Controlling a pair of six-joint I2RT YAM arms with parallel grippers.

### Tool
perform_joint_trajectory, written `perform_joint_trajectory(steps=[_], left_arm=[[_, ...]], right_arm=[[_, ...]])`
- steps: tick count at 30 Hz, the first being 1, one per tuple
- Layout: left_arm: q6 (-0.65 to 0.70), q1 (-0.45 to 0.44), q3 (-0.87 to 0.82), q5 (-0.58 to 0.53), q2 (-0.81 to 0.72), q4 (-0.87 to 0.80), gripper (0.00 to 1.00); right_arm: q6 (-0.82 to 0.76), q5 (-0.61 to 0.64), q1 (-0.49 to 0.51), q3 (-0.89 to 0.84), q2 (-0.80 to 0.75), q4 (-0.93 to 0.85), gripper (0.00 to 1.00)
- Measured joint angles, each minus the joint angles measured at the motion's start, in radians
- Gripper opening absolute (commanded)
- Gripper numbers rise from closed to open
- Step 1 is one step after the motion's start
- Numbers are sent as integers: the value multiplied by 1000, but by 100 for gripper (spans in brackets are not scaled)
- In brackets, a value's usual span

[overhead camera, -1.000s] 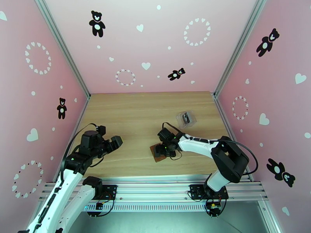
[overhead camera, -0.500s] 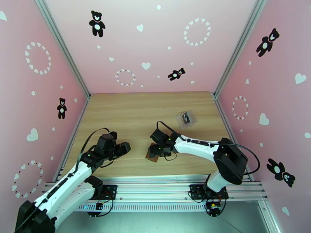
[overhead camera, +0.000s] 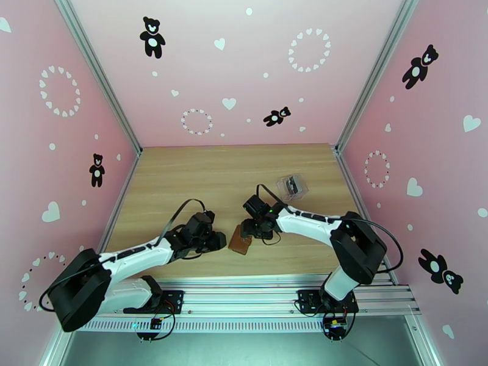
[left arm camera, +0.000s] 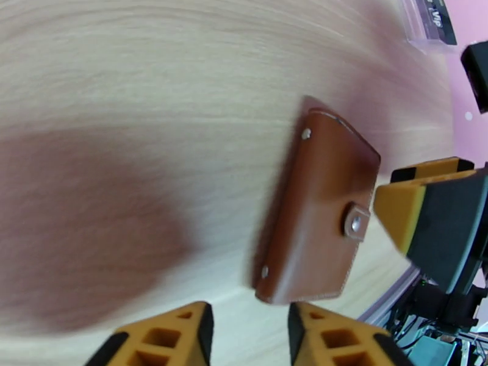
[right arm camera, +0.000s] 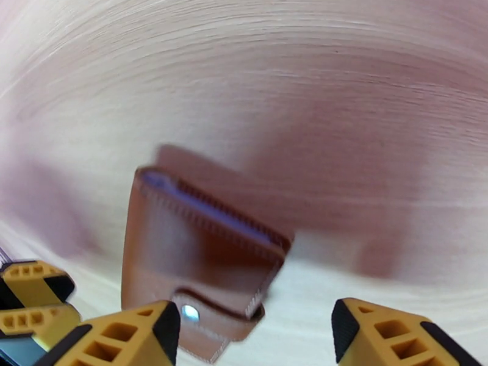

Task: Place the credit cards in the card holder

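Observation:
The card holder [overhead camera: 239, 240], a shut brown wallet with its snap tab fastened, lies flat on the wooden table near the front centre. My left gripper [overhead camera: 219, 241] sits just left of it, open with a narrow gap and nothing between its fingers [left arm camera: 174, 337]. In the left wrist view the card holder [left arm camera: 317, 215] lies just ahead of that gap. My right gripper [overhead camera: 251, 229] hovers at the holder's far right edge, open wide. In the right wrist view the card holder [right arm camera: 195, 257] reaches down to the right fingertips [right arm camera: 128, 337]. A dark credit card [overhead camera: 293, 185] lies inside a clear case.
The clear plastic case [overhead camera: 291, 186] rests at the back right of the table; it shows again at the top right corner as the case [left arm camera: 424, 22]. Pink walls close in three sides. An aluminium rail [overhead camera: 244, 294] runs along the near edge.
The left arm has swung in from the left edge to the card holder, its jaws narrowing. The right gripper came off the holder's top, which slid slightly left.

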Motion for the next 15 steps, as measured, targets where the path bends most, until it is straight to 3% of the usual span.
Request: perform_joint_trajectory(steps=[12, 15], left_arm=[[-27, -26, 4, 11, 130, 134, 27], [-39, -26, -8, 13, 133, 172, 26]], right_arm=[[-23, -99, -12, 127, 132, 27, 56], [-46, -115, -28, 148, 138, 23, 60]])
